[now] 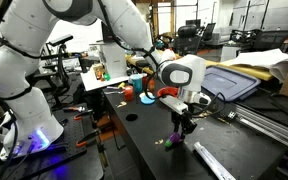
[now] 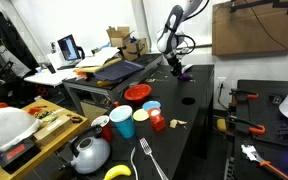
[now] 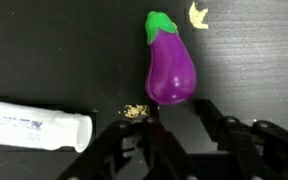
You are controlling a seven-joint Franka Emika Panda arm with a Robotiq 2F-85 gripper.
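The purple eggplant point(image 3: 171, 72) lies on the black worktop point(image 3: 64, 50), just ahead of the fingers point(image 3: 216, 122) (they are spread apart, holding nothing), with a white tube point(image 3: 34, 125) nearby.

In the wrist view the jaws run off the bottom edge. Only their dark fingers point(image 3: 212, 125) show, and those are blurred. The white tube point(image 3: 39, 125) is cut by the left edge, and its print is too soft to read. A yellow scrap point(image 3: 197, 14) is clipped by the top edge. The crumbs point(image 3: 136, 110) are too small to identify. In both exterior views the eggplant point(image 1: 175, 140) is a purple speck on the bench point(image 1: 144, 150), partly hidden by the jaws. Whether they touch it cannot be told.
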